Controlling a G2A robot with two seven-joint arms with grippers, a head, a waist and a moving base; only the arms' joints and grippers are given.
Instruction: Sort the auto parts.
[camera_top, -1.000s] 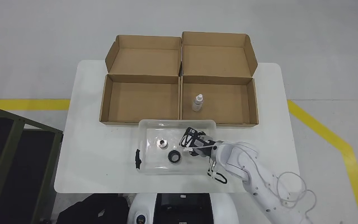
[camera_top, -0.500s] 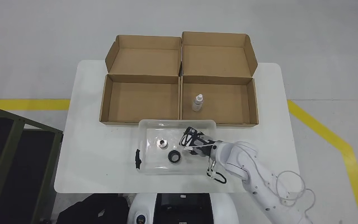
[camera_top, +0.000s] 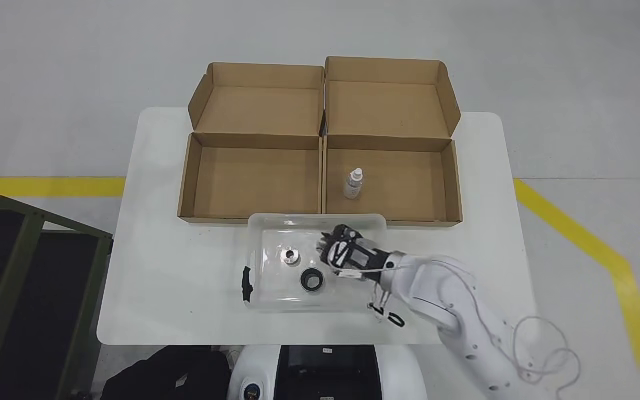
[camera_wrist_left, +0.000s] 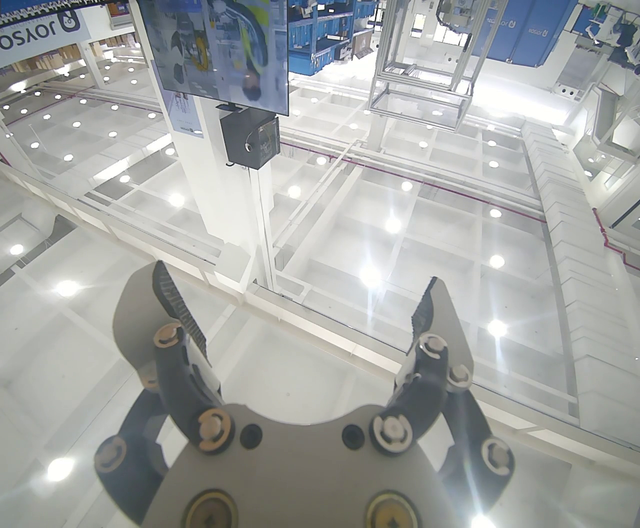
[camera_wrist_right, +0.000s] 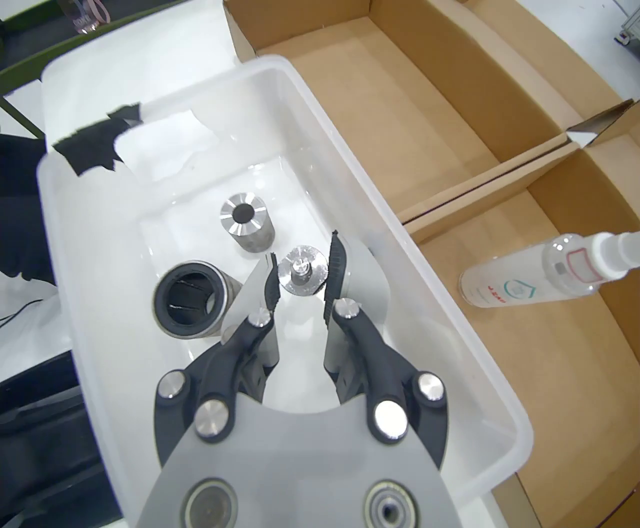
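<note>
My right gripper (camera_wrist_right: 302, 260) reaches down into the clear plastic bin (camera_wrist_right: 350, 165) and is shut on a small silver disc part (camera_wrist_right: 303, 272), one finger on each side of it. In the top view the gripper (camera_top: 340, 247) is in the bin's right half. Beside it in the bin are a steel cylinder with a dark bore (camera_wrist_right: 247, 220) (camera_top: 289, 256) and a black-lined bearing sleeve (camera_wrist_right: 192, 305) (camera_top: 312, 281). My left gripper (camera_wrist_left: 300, 300) points up at a ceiling, open with nothing between its fingers.
Two open cardboard boxes stand behind the bin: the left box (camera_top: 250, 180) holds nothing, the right box (camera_top: 400, 185) holds a small clear bottle (camera_top: 354, 182) (camera_wrist_right: 530, 280). Black tape (camera_wrist_right: 95, 140) sticks to the bin's left end wall. White table (camera_top: 160, 250) lies bare left of the bin.
My right gripper has shifted a little towards the boxes inside the bin, and the arm behind it has swung. The other two parts have not moved.
</note>
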